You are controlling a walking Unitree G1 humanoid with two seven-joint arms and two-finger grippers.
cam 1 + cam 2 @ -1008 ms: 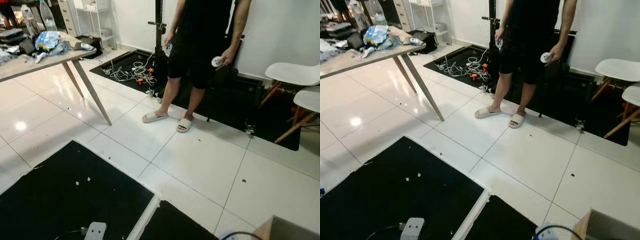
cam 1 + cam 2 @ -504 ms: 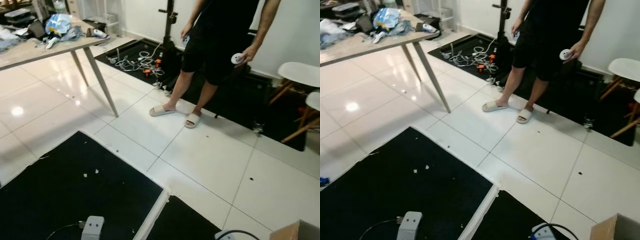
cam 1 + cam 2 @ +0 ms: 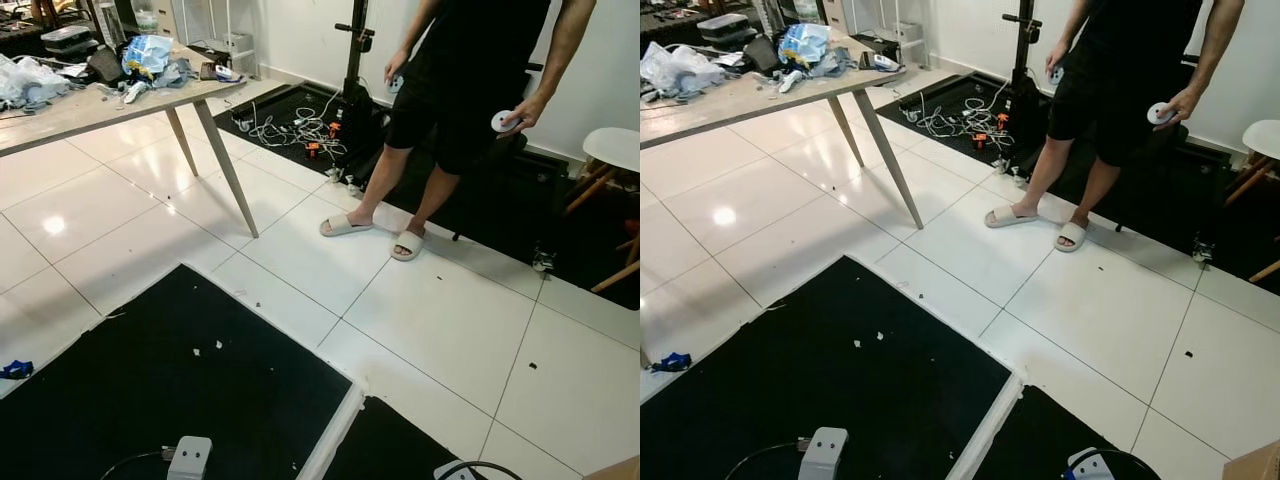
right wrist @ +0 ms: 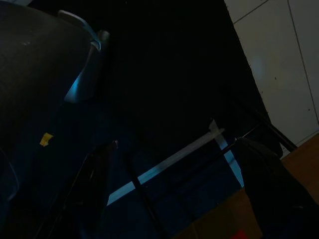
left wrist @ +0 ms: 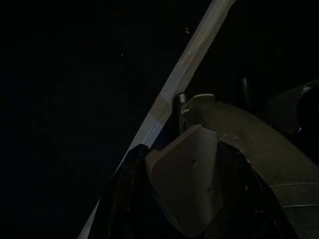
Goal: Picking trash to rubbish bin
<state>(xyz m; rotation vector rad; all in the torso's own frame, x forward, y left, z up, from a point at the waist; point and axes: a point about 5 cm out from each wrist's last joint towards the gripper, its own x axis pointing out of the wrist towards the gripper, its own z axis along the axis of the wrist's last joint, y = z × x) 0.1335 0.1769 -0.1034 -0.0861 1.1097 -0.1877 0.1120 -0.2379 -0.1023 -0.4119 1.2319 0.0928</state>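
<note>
Here, blue scrap (image 3: 15,369) on white floor (image 3: 420,320) beside black mat (image 3: 150,400), right gripper (image 4: 174,199) fingers apart, empty, left gripper's (image 5: 184,189) opening cannot be told.

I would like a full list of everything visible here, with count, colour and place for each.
Floor mats: two, black, on the white tile floor nearest the robot.
Blue scrap: one, on the tiles at the left mat's edge.
White bits: several, scattered on the left mat.
Table: one, pale wood, far left, angled legs.
Clutter: blue and clear bags, small items, on the table.
Cables: white and orange tangle, on a far black mat.
Stand: one, black, behind the cables.
Chair: white seat, wooden legs, far right.
Person: one, black clothes, pale slippers, white controller in each hand.
Right claw: black, open, above the dark mat.
</note>
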